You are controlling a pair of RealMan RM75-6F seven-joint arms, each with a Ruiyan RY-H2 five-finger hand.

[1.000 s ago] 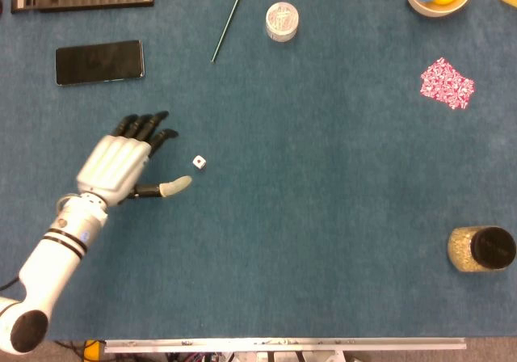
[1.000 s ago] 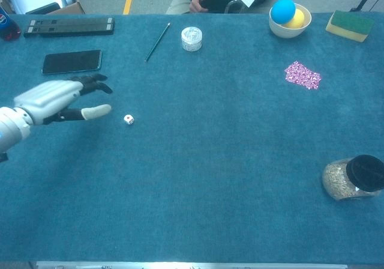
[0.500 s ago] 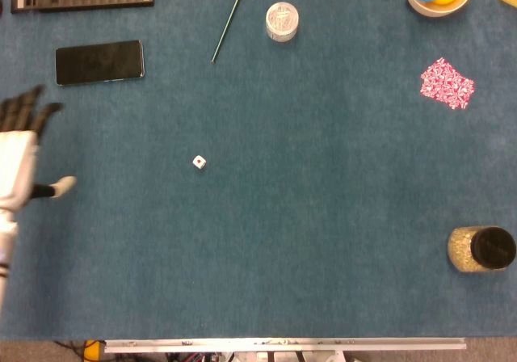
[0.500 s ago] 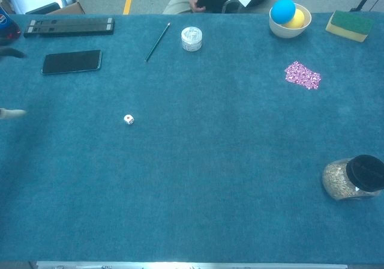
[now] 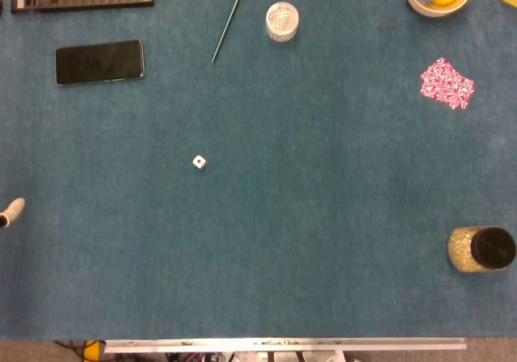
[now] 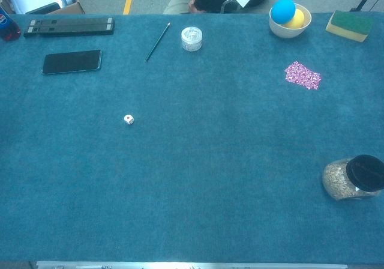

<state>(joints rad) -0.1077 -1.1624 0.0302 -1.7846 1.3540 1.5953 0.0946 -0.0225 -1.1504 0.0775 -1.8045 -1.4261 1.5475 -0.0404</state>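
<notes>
At the far left edge of the head view, I am seeing only a pale fingertip of the left hand (image 5: 11,212), so I cannot tell how wide its fingers are standing or whether anything sits in them. Nothing shows between that tip and the white die (image 5: 199,162), which is lying alone on the blue counter (image 5: 323,216), well apart from the black phone (image 5: 99,61) and the green pencil (image 5: 228,22). To work this well, I am judging that I should be approaching the die low, with thumb and finger either side of it, since so small a cube may skid on the cloth.

Across the chest view, neither hand is showing. I am reading the die (image 6: 128,119) as resting flat, far from the jar of grains (image 6: 351,179).
</notes>
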